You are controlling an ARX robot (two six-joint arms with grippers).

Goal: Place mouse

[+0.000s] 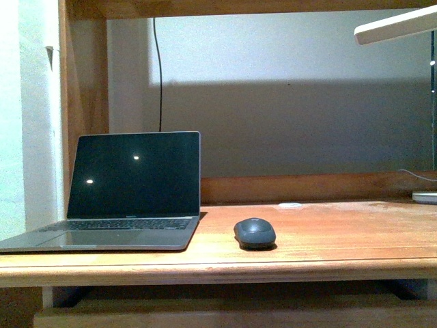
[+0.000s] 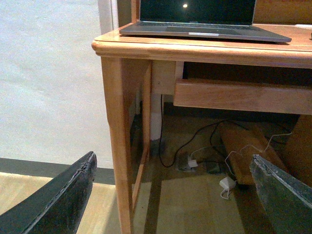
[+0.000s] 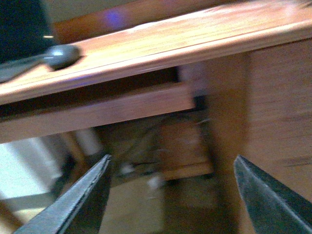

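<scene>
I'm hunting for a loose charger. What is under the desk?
Under the desk, the left wrist view shows dark cables and a small white adapter on the floor, beneath a wooden drawer front. Further right is out of frame.

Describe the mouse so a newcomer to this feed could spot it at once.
Find the wooden desk and the open laptop on its left part. Just right of the laptop, near the front edge, sits the mouse: small, dark grey, domed, cordless, unlike the flat white disc further back.
</scene>
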